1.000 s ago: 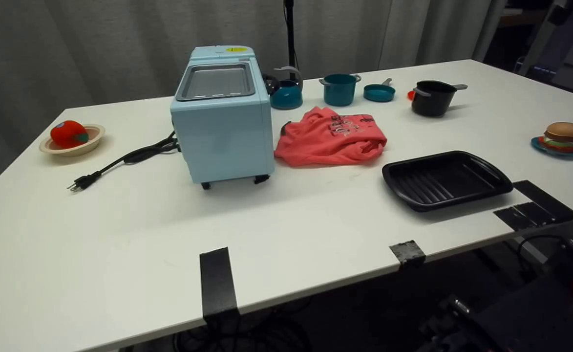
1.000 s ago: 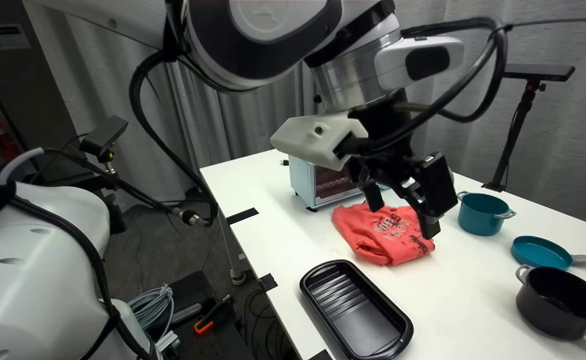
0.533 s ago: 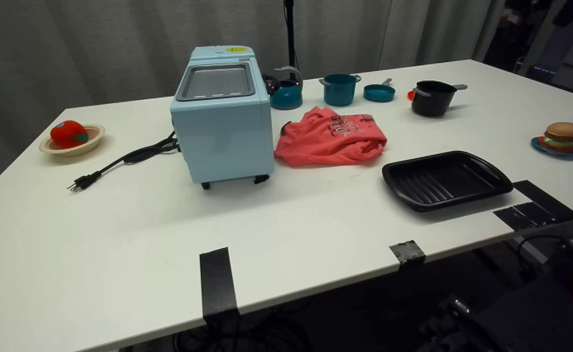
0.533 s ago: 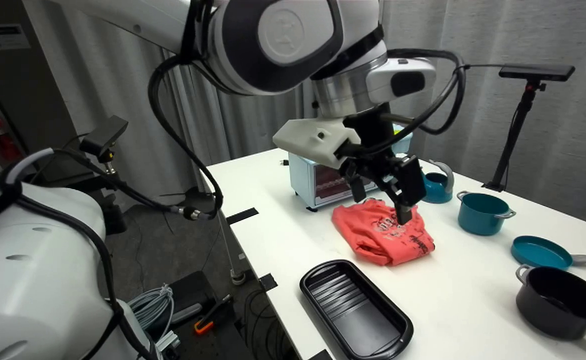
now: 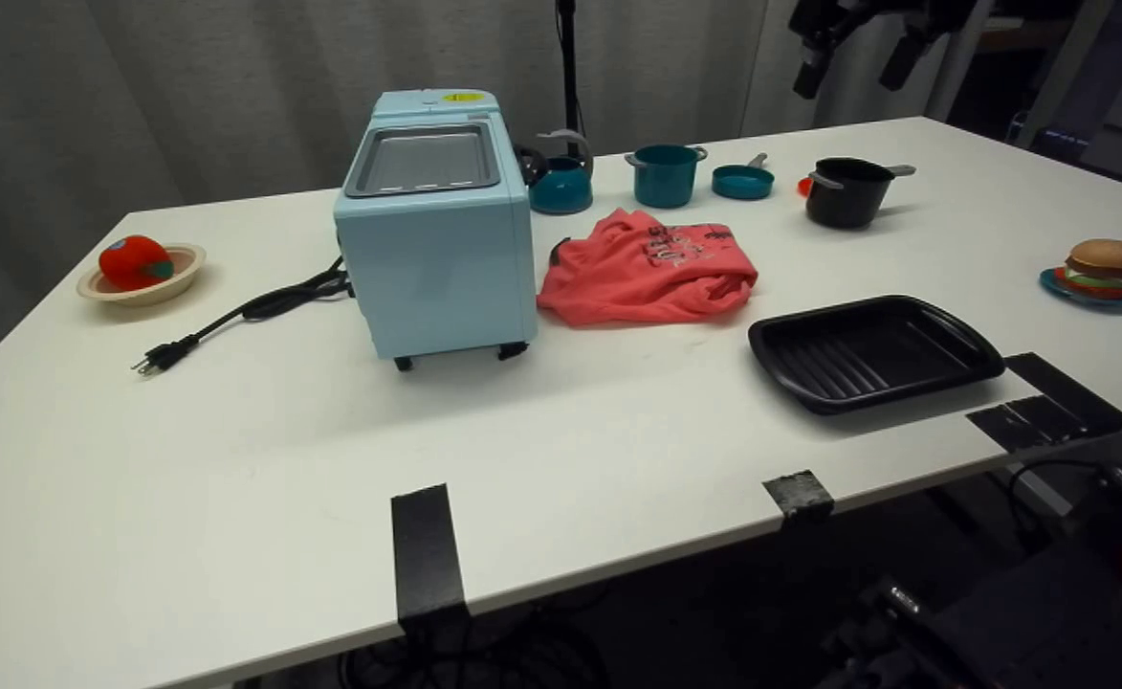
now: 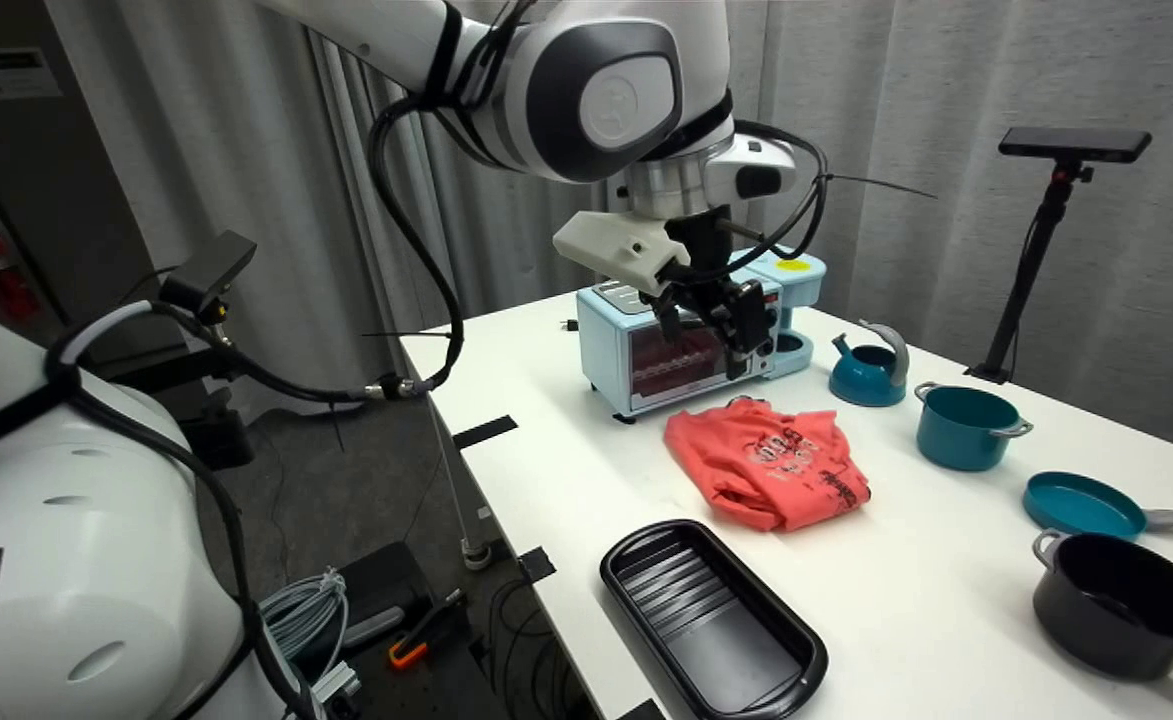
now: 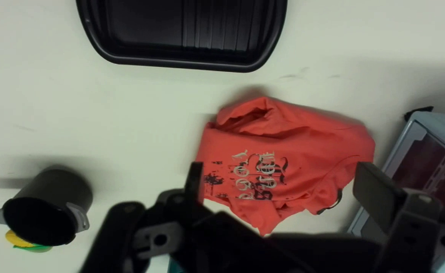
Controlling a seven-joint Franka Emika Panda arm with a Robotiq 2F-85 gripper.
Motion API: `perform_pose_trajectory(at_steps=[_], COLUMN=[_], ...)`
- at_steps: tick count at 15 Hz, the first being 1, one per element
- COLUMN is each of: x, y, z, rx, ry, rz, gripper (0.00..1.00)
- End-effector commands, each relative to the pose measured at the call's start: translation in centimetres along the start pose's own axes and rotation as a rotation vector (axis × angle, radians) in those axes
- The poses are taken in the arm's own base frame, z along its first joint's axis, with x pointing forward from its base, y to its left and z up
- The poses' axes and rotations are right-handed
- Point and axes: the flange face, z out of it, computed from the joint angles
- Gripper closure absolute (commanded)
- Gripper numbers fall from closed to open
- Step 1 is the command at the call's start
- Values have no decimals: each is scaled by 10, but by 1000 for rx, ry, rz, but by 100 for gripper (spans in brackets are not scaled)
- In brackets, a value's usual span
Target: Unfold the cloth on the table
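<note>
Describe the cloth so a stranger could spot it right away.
Look for the light-blue toaster oven on the white table. The cloth lies rumpled in front of it. Unlike the ridged black pan nearby, it's coral-red fabric with printed lettering.

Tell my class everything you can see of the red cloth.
The red cloth looks like soft fabric, perhaps a garment, with black and pale lettering and a dark piece at one edge. It lies bunched in uneven folds, one gaping toward the black pan. It rests on the white table beside the light-blue toaster oven, touching neither it nor the pan. The open end effector hangs above, not touching it.
</note>
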Motion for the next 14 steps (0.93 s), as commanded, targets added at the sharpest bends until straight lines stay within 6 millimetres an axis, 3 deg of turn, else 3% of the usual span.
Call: perform_pose_trajectory(at_steps=[1,5,6,9,14], x=[41,76,53,70,72], y=[-25,-36,-33,-34,-34], z=[14,31,25,34,35], rx=[47,68,43,48,48], ry=[11,21,16,10,10], rz=[26,41,14,20,20], gripper=[0,0,0,0,0])
